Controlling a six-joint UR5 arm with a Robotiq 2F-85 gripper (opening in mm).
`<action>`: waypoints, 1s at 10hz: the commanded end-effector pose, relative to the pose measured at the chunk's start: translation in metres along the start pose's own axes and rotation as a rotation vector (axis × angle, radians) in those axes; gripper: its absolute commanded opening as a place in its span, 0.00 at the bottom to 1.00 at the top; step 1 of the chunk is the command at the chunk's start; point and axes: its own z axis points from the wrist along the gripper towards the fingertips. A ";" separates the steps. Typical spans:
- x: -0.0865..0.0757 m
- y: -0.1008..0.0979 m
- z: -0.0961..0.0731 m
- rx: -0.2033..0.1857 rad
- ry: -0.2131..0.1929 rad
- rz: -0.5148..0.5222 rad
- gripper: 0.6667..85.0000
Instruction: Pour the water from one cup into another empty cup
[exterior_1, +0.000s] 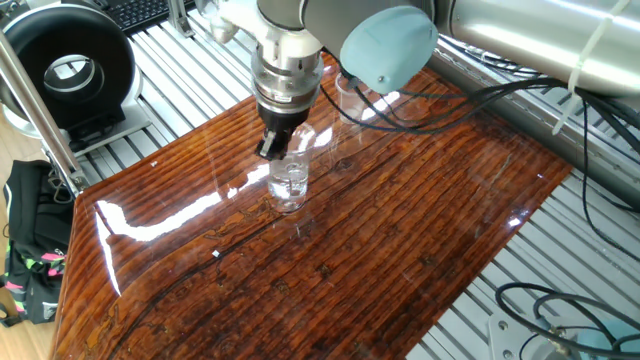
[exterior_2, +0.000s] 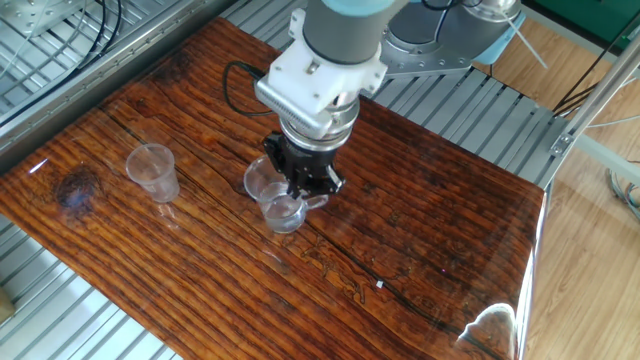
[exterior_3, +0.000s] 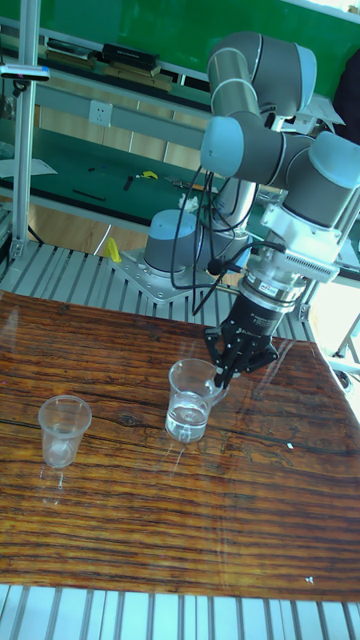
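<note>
The glass mug (exterior_3: 190, 398) stands upright near the middle of the wooden board, with a little clear water (exterior_3: 187, 420) in its bottom. My gripper (exterior_3: 222, 378) comes down from above and is shut on the mug's side at the rim, where the handle is. The same gripper (exterior_2: 300, 185) and mug (exterior_2: 270, 195) show from the other side, and again as gripper (exterior_1: 272, 148) and mug (exterior_1: 290, 178). Whether the mug's base touches the board I cannot tell. The small empty tapered cup (exterior_2: 153, 171) stands apart to the left, as cup (exterior_3: 63, 430), and behind the arm as cup (exterior_1: 350, 98).
The glossy wooden board (exterior_2: 420, 260) lies on a slatted metal bench (exterior_1: 190, 70). A black round device (exterior_1: 65, 70) and a bag (exterior_1: 25, 250) are off the board's corner. Cables (exterior_1: 560, 310) trail at the bench's edge. The robot base (exterior_3: 175, 250) stands behind the board.
</note>
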 end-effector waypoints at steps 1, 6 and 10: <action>-0.003 0.013 -0.002 0.030 0.010 0.130 0.02; -0.024 0.010 0.000 0.090 -0.073 0.146 0.01; -0.015 -0.002 -0.006 0.142 -0.080 0.153 0.01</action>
